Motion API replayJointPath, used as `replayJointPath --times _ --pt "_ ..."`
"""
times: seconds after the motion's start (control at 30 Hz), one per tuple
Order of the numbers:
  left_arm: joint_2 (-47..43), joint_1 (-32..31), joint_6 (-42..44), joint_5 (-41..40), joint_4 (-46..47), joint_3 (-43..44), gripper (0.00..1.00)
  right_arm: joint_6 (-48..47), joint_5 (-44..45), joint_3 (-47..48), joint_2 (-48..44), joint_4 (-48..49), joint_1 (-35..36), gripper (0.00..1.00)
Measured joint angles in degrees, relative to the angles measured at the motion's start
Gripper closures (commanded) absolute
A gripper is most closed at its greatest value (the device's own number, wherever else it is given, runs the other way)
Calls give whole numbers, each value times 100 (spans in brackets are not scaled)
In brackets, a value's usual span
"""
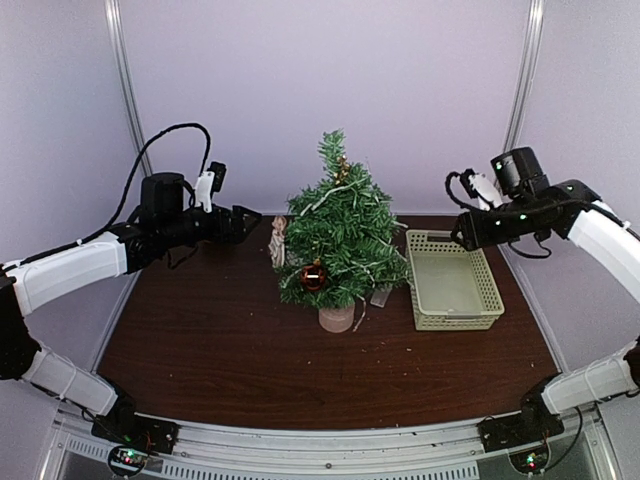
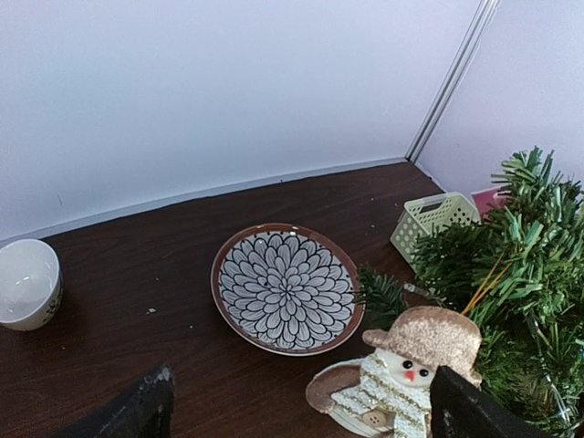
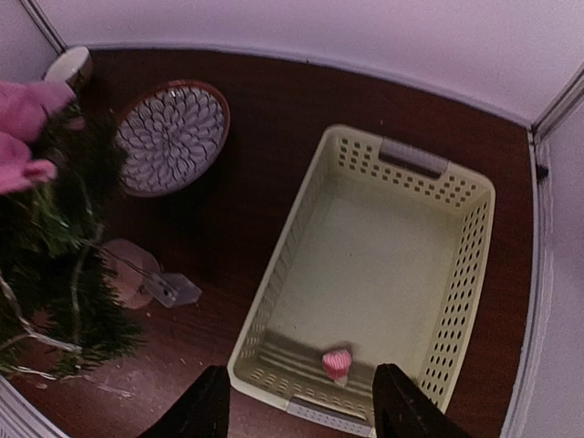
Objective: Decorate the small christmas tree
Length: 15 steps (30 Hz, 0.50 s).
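Your left gripper (image 1: pixel 247 220) is wide open beside the small christmas tree (image 1: pixel 340 235). Your right gripper (image 3: pixel 301 372) hangs open and empty over the basket (image 3: pixel 467 274).

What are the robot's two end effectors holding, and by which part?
Nothing. Both the left end effector and right end effector are open and empty.

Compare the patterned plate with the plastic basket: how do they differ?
The plate is round and shallow; the basket is rectangular and deep. The plate has a dark petal pattern and a brown rim; the basket is pale yellow with perforated walls. The plate is empty; the basket holds one small red-and-white object. Both stand on the dark table near the small christmas tree.
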Motion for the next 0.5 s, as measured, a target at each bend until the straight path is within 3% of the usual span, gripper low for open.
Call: replayJointPath --times 0.23,0.5 --pt "-7 -2 -90 -11 4 -116 2 273 -138 -844 691 -542 -706 51" --pt "-9 0 -195 -4 11 -181 3 411 -166 -1003 1672 -328 -949 55"
